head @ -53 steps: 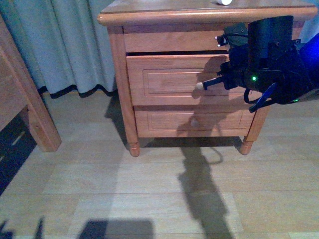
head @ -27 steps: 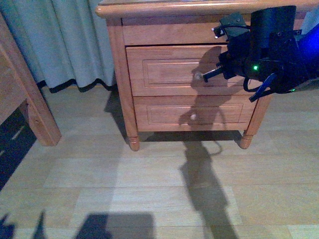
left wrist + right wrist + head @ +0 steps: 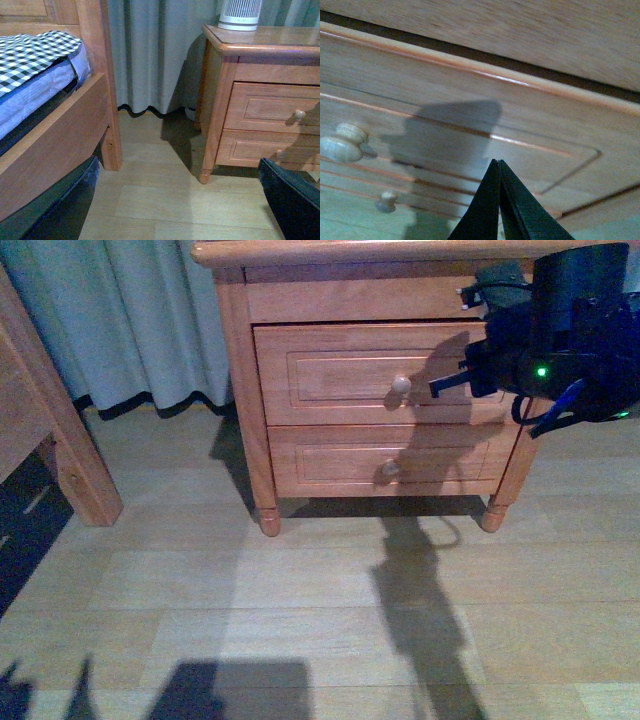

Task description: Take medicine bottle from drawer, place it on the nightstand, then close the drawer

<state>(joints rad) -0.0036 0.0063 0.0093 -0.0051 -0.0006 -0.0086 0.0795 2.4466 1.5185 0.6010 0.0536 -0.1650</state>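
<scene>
Drawer (image 3: 385,375) sat pushed in, flush under the nightstand (image 3: 232,360) top's front edge.
Right gripper (image 3: 499,165) had its tips pressed together, just off the knob (image 3: 401,386); the top was cut off, bottle unseen.

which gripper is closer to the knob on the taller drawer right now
Right. The right gripper hangs just beside the knob on the drawer, not touching it. The left gripper sits about level with the nightstand's top, well off from the nightstand.

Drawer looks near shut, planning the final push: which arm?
Right. Its gripper is shut and level with the drawer front beside the knob; the left gripper is not in view.
</scene>
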